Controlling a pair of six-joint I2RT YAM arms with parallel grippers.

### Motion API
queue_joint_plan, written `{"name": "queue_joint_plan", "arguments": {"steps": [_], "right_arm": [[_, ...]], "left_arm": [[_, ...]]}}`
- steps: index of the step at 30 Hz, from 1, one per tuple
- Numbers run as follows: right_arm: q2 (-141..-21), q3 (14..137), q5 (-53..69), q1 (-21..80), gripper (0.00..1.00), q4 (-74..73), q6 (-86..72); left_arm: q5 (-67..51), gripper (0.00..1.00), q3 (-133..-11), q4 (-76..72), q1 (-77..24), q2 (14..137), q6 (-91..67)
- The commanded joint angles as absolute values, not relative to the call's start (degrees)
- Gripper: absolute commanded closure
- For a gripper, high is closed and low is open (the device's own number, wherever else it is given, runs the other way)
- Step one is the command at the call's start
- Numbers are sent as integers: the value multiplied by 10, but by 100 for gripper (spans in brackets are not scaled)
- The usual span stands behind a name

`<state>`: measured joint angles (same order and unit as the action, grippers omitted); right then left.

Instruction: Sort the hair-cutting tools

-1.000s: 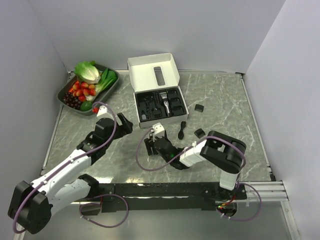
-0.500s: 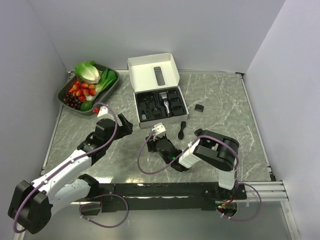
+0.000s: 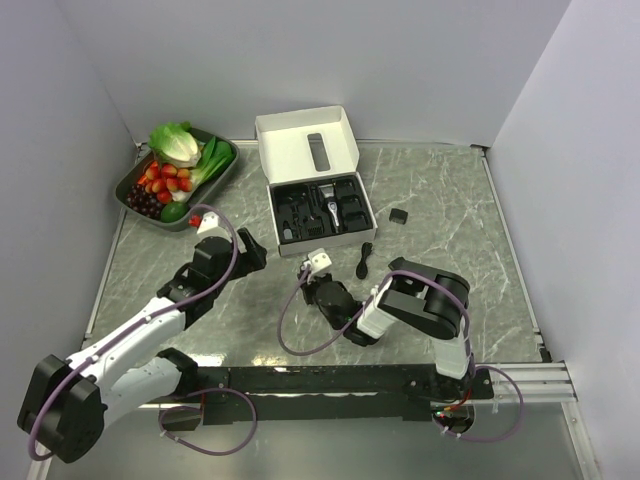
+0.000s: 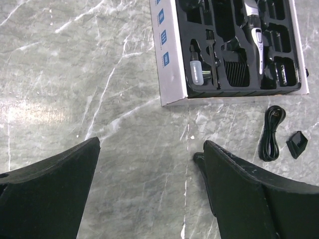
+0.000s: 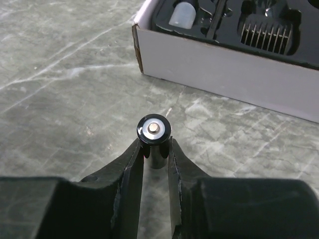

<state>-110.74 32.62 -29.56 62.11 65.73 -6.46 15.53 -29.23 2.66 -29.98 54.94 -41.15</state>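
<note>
My right gripper (image 5: 155, 145) is shut on a short black cylinder (image 5: 154, 129) with a silver end, just above the marble table and in front of the white box's (image 5: 224, 74) near wall. In the top view that gripper (image 3: 306, 283) sits below the box (image 3: 315, 210). The black-and-silver clipper (image 3: 328, 203) (image 4: 254, 25) lies in the box's black insert beside a comb guard (image 4: 237, 74) (image 5: 264, 32). A small black attachment (image 3: 399, 215) lies right of the box; another (image 4: 297, 144) lies by a coiled black cable (image 3: 364, 260) (image 4: 270, 132). My left gripper (image 3: 245, 248) (image 4: 151, 142) is open and empty over bare table.
A dark tray of vegetables and fruit (image 3: 135, 185) stands at the far left. The box's open lid (image 3: 305, 140) stands up behind it. A small white bottle (image 4: 197, 71) sits in the insert. Grey walls close three sides.
My right gripper has moved a little towards the box and closed on the cylinder, and its elbow has swung left. The left arm has barely moved.
</note>
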Motion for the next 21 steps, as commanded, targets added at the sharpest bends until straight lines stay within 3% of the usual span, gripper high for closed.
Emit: {"name": "queue_joint_plan", "arguments": {"steps": [1,3,9,13,21], "right_arm": [[-1087,318,-310,624,93,684,-44],[-1050,323,-315,624,100,625,-35],[-919,438,-326,606,100,311,-42],[-858,527,-268,547,100,112,-54],[-895,742,-166,425,100,-97,-62]], "left_arm": [[166,10,-288,4,-302,554,-401],[167,10,-287,4,-302,551,-399],[161,10,-287,6,-304,548,-396],[158,10,-285,4,-305,554,-393],[148,10,-282,4,-306,572,-395]]}}
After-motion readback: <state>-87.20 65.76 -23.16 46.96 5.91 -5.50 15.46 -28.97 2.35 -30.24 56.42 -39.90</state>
